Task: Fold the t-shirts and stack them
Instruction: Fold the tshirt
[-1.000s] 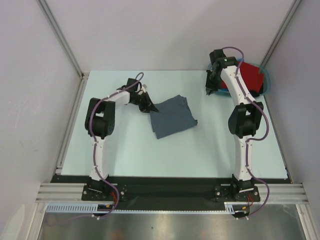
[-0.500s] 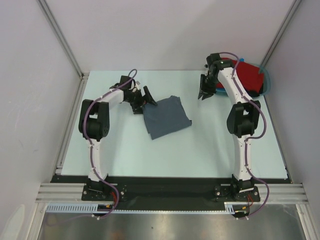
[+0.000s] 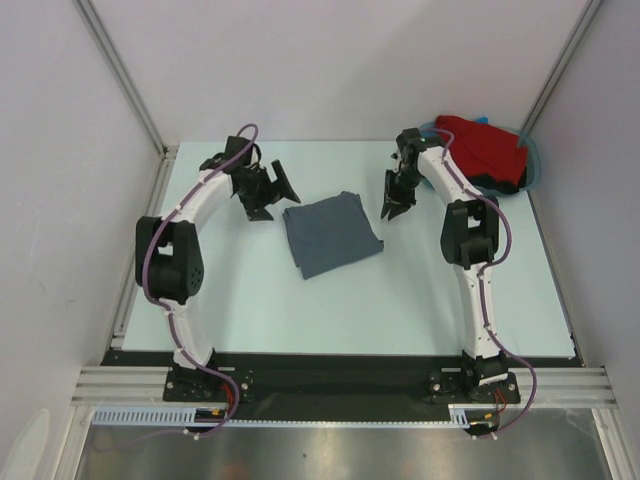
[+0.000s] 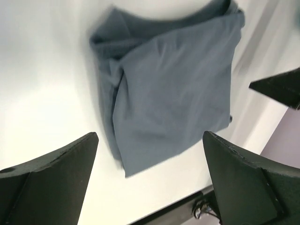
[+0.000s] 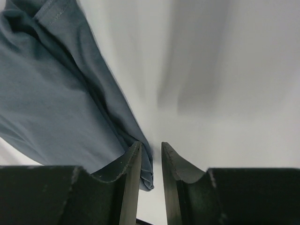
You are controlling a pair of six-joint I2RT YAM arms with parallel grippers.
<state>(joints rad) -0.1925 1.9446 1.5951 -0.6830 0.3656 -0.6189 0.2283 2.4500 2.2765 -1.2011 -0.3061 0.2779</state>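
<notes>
Folded grey shirt [image 3: 332, 235] sits mid-table [image 3: 250, 300], flanked by both arms. Left gripper [image 3: 278, 203] gapes wide just off its far-left corner. Right gripper [image 3: 390, 212], jaws barely parted and empty, hangs right at its right-hand edge, the nearer one.

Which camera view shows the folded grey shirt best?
The top view: it shows the whole grey shirt, folded flat on the table, with all its edges. The left wrist view shows most of the grey shirt closer. The right wrist view shows only part of the grey shirt.
</notes>
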